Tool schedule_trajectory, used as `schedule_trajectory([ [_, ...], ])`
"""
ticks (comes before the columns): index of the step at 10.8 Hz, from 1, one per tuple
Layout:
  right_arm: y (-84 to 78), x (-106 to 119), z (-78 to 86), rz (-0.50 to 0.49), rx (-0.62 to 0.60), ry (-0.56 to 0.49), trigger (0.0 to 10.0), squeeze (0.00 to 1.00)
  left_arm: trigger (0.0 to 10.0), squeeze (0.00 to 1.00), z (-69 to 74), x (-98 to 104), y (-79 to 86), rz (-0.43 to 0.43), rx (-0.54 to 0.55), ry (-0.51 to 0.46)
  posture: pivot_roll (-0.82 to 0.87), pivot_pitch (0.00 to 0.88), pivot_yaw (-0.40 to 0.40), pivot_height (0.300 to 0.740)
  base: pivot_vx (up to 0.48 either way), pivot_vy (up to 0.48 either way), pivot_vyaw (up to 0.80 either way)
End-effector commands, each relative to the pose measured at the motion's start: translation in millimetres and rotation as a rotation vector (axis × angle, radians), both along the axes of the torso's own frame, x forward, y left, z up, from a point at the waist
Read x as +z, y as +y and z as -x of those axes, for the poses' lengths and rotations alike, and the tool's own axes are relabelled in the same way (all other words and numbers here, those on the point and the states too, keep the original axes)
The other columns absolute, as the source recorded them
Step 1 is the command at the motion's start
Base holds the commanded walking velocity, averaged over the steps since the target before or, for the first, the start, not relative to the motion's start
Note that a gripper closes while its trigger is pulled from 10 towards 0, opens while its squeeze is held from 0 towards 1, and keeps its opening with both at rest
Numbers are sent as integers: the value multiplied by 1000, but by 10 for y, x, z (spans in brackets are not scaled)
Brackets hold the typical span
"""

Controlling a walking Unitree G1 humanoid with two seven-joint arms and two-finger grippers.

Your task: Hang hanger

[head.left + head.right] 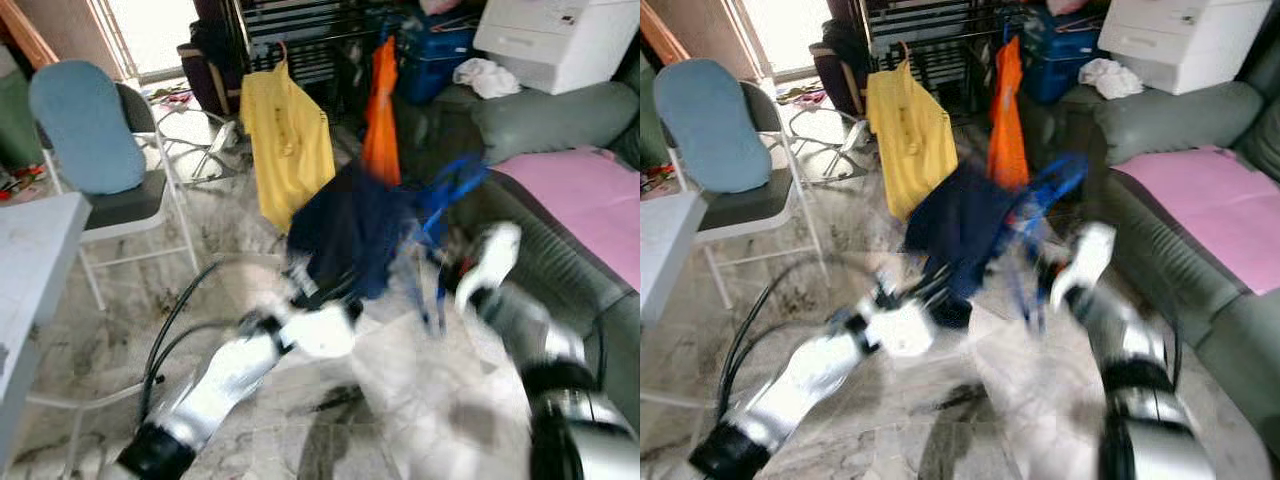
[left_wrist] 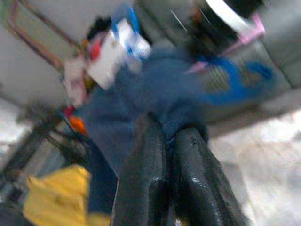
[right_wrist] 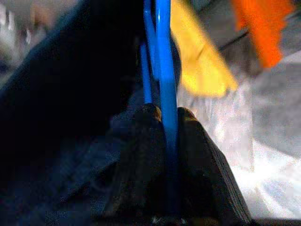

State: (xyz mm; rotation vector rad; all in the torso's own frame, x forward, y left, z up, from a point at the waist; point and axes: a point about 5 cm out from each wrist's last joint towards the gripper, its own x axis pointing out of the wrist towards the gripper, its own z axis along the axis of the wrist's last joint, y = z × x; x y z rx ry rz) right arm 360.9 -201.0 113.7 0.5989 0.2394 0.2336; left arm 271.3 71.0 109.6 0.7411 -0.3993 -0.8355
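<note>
Hanger [image 3: 162, 61], blue, is clamped in the right pincer [image 3: 165, 123], with a navy garment [image 1: 345, 235] gripped by the left pincer [image 2: 169, 136]. Carrying step; next, probably lift its hook onto the drying rack [image 1: 300, 40] beside the yellow shirt [image 1: 285, 140].

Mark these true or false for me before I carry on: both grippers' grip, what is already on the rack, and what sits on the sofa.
1. The right gripper is shut on the blue hanger. True.
2. The left gripper is open and holds nothing. False: it pinches the navy garment.
3. A yellow shirt and an orange garment hang on the rack. True.
4. A green blanket covers the sofa. False: a pink sheet lies there.
</note>
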Motion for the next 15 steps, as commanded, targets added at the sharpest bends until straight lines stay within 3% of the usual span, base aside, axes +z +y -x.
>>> schedule_trajectory([
  [1,-41,239,-106,-92,-88,-81,10000,0,10000,0,2,-67,61,-22,24,10,-93,0,87,740,0,0,0],
  [4,284,724,-178,-182,0,-270,10000,0,10000,0,19,-303,112,-74,59,96,-100,0,85,740,0,0,0],
  [6,435,967,-196,-307,-9,-359,10000,0,10000,0,62,-418,0,-86,13,158,-110,0,88,740,0,0,0],
  [7,646,1055,-162,-354,96,-375,10000,0,10000,0,74,-492,-77,-125,-14,166,-112,0,84,740,0,0,0],
  [8,867,1032,-53,-184,257,-426,10000,0,10000,0,53,-492,-106,-128,-5,164,-114,0,81,740,0,0,0],
  [10,996,952,103,-40,373,-486,10000,0,10000,0,20,-534,-123,-127,12,178,-117,0,77,740,0,0,0],
  [11,1028,863,165,118,401,-523,10000,0,10000,1000,22,-528,-156,-81,17,209,-119,0,77,740,0,0,0],
  [15,1045,658,278,318,435,-549,10000,0,10000,1000,53,-554,-224,-60,-14,260,-123,0,73,740,0,0,0],
])
